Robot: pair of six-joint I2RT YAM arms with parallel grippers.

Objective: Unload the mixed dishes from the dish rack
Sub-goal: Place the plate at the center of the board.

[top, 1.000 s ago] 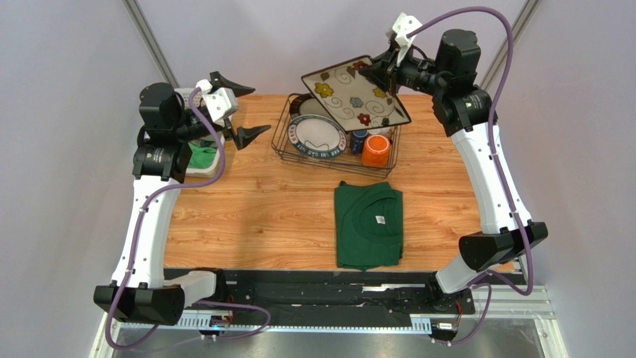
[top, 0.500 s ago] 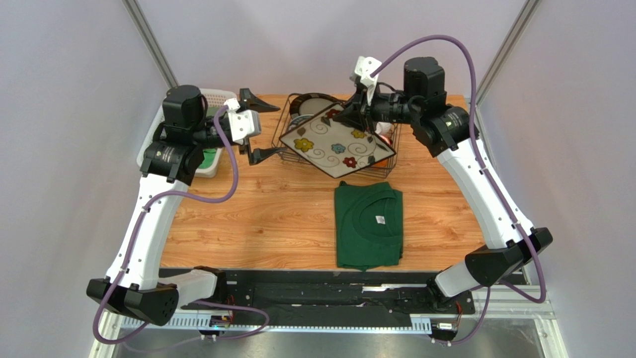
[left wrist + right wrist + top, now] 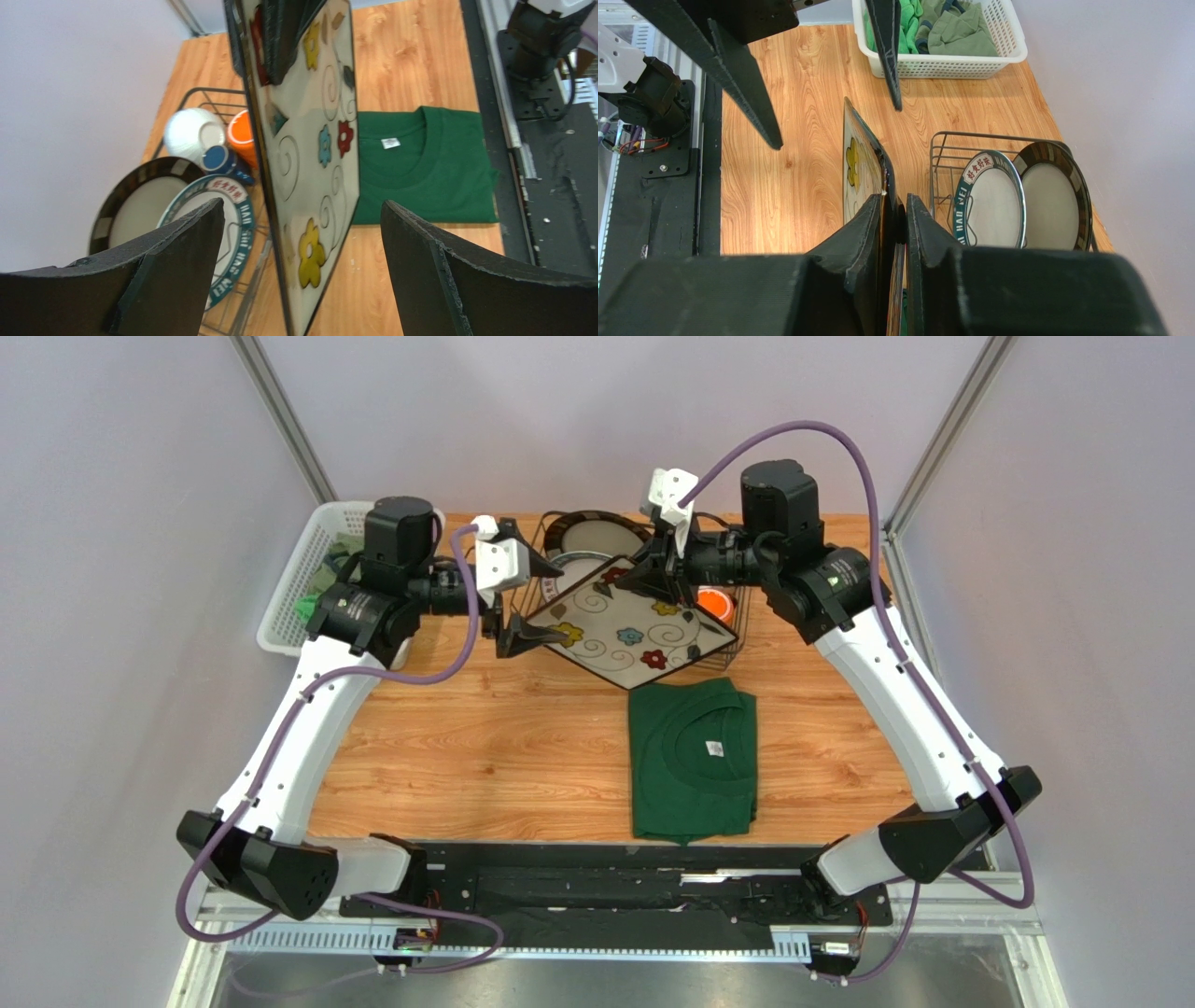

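Note:
The square white flower-patterned plate (image 3: 624,623) hangs tilted over the front of the dark wire dish rack (image 3: 741,616). My right gripper (image 3: 657,567) is shut on its far edge, seen edge-on in the right wrist view (image 3: 896,203). My left gripper (image 3: 526,609) is open, its fingers on either side of the plate's left corner (image 3: 309,161) without touching it. Two round dark-rimmed plates (image 3: 210,231) (image 3: 130,210) stand in the rack. The white bowl (image 3: 189,133), dark blue mug (image 3: 217,159) and orange mug (image 3: 242,136) sit to the right of them.
A folded green shirt (image 3: 690,756) lies on the wooden table in front of the rack. A white perforated basket (image 3: 316,567) with green cloths stands at the far left corner.
My right arm has swung the square plate down and to the left, from above the rack to its front. My left arm has moved right, and its open fingers now straddle the plate's corner.

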